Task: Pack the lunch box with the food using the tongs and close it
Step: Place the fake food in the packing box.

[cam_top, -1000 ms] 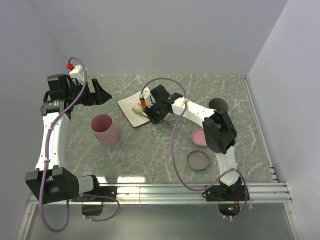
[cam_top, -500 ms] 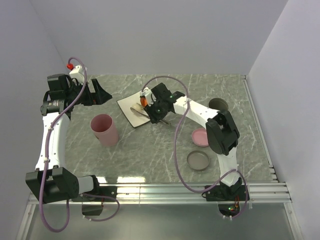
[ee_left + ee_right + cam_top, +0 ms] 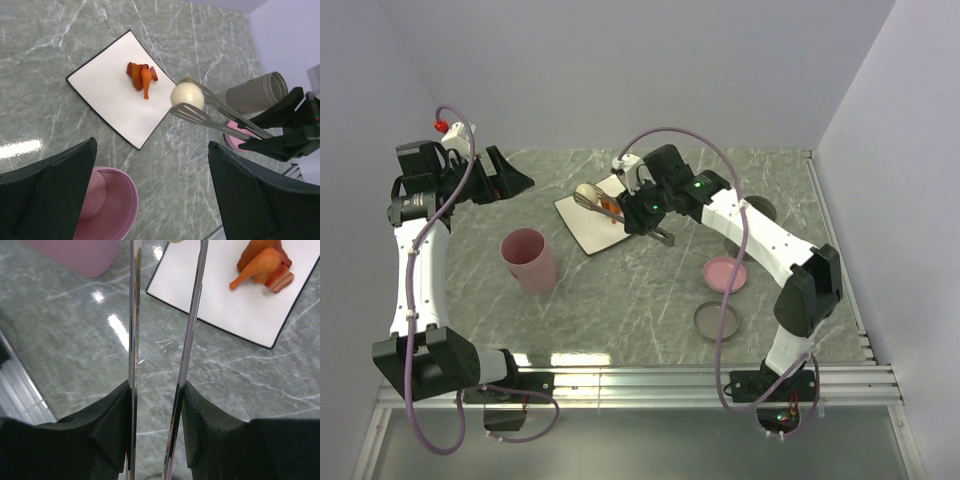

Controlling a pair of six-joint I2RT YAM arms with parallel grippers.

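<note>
The left wrist view shows the white ball [image 3: 187,96] pinched between the tips of the tongs [image 3: 220,116], over the edge of the plate [image 3: 107,97] and just beside the orange-brown pieces [image 3: 141,77]. The right wrist view shows mostly the 2 tong arms running forward from the right gripper [image 3: 156,390], which is clamped on them well back from the ball. From above, the left gripper [image 3: 512,178] hangs spread wide and empty, well apart from the plate. A pink cup [image 3: 528,260] stands near the plate, while a pink dish [image 3: 725,272] and a grey lid [image 3: 717,320] lie on the surface [image 3: 620,300] beside the right arm.
</note>
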